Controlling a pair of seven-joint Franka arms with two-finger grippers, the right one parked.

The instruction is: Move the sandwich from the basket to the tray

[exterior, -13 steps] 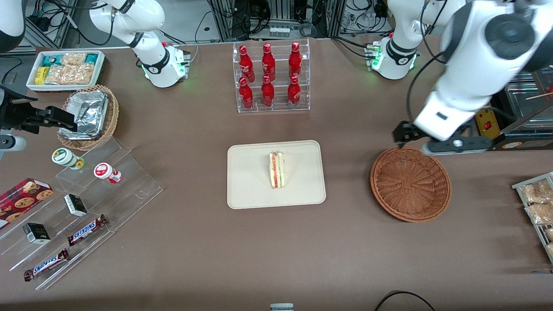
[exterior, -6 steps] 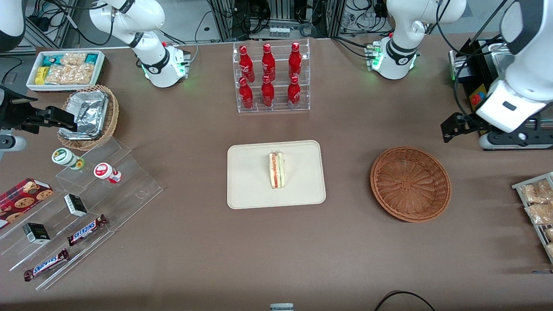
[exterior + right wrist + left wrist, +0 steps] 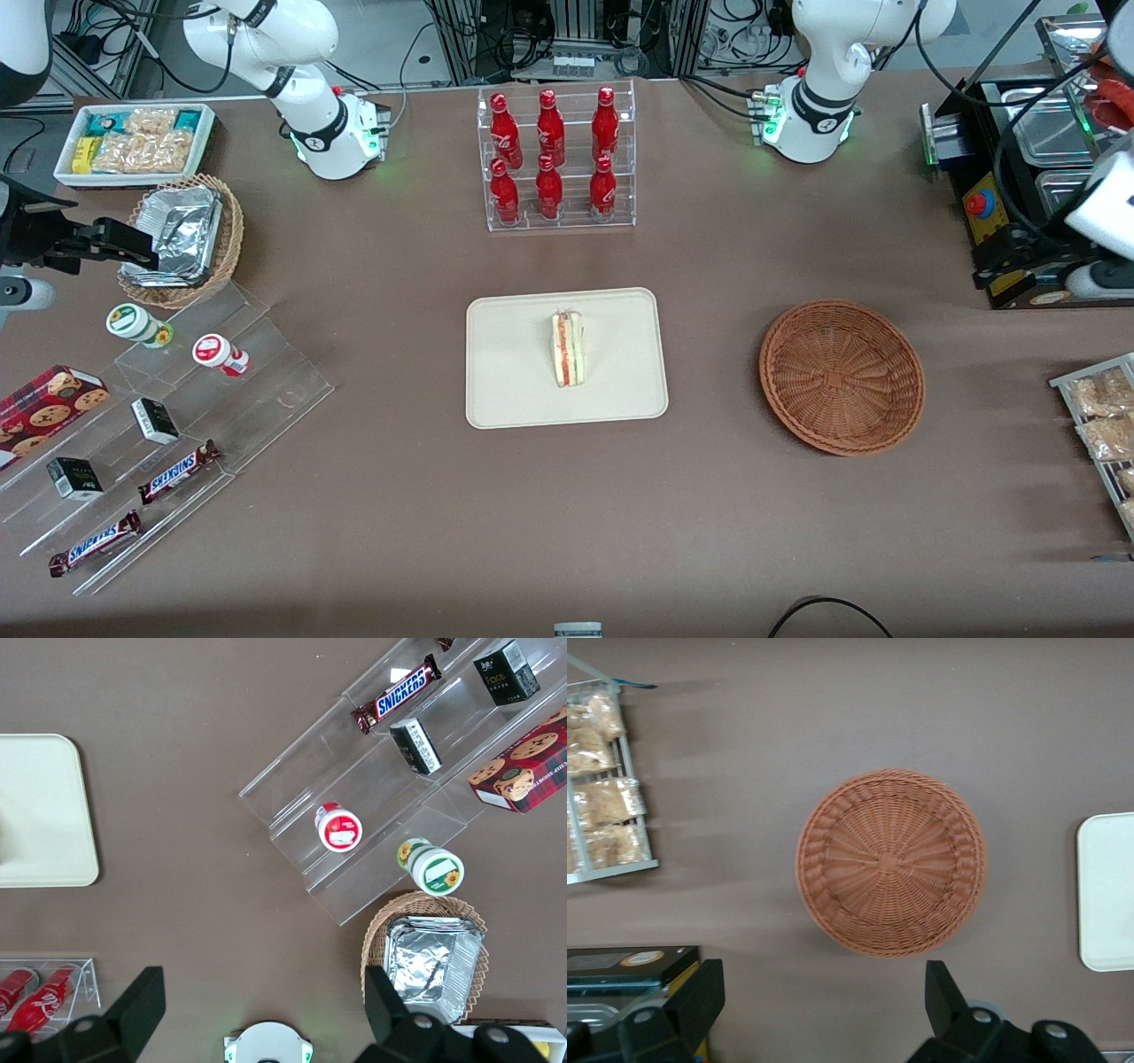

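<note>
On the flat cream-beige rectangular tray (image 3: 514, 372) at the middle of the brown tabletop (image 3: 399, 514) I see the small triangular sandwich wedge (image 3: 567, 348), standing on edge with its red and green filling layers facing up. Toward the working arm's end of the tabletop sits the round reddish-brown woven wicker basket (image 3: 842, 377), well apart from the tray, with only its own weave showing inside. My left gripper (image 3: 824, 1010) hangs high, above the tabletop just beside the basket's rim, with the black control box (image 3: 1001, 239) under its arm; in the wrist view its jaws stand wide apart with nothing between them. A wire rack of pale snack packets (image 3: 602, 788) lies near the basket. An acrylic stand of red bottles (image 3: 554, 159) stands farther from the front camera than the tray.
</note>
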